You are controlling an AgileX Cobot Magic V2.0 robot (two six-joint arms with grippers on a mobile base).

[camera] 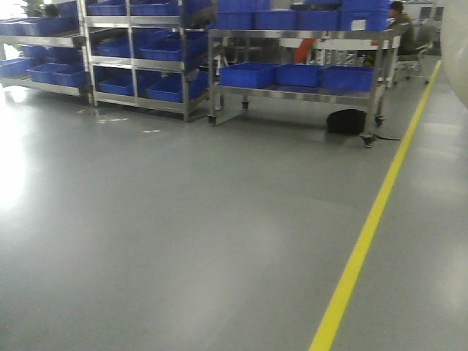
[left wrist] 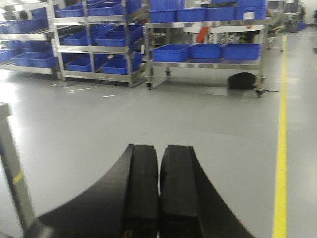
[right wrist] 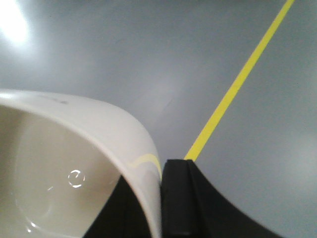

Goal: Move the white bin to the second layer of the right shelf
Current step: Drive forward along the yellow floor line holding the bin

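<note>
White bin point(right wrist: 74, 148) wall pinched between right fingers point(right wrist: 183, 198); left fingers point(left wrist: 141, 188) closed, empty.

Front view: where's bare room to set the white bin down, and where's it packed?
Bare: the grey floor between the racks and the yellow line, and the strip right of that line. Packed: rack levels and the cart's lower shelf are lined with blue crates; a black bag sits under the cart.

My front camera faces far racks point(camera: 146, 64) across the floor point(camera: 183, 241); the left wrist shares this view, lower. The right wrist looks steeply down, close past the white bin point(right wrist: 99, 129), onto the yellow line point(right wrist: 233, 89).
</note>
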